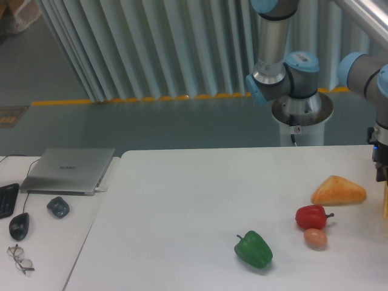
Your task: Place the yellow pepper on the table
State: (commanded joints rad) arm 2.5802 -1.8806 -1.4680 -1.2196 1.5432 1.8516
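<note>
A thin strip of the yellow pepper (385, 203) shows at the right edge of the camera view; the rest is cut off by the frame. Directly above it is the dark body of my gripper (382, 171), also mostly outside the frame. Its fingers are hidden, so I cannot tell whether they hold the pepper, or whether the pepper touches the white table (182, 200).
On the table lie a green pepper (253, 249), a red pepper (311, 216), a brownish egg-shaped item (315, 238) and an orange wedge (338, 191). The side desk at left holds a laptop (68, 170), two mice and glasses. The robot base (301, 109) stands behind the table.
</note>
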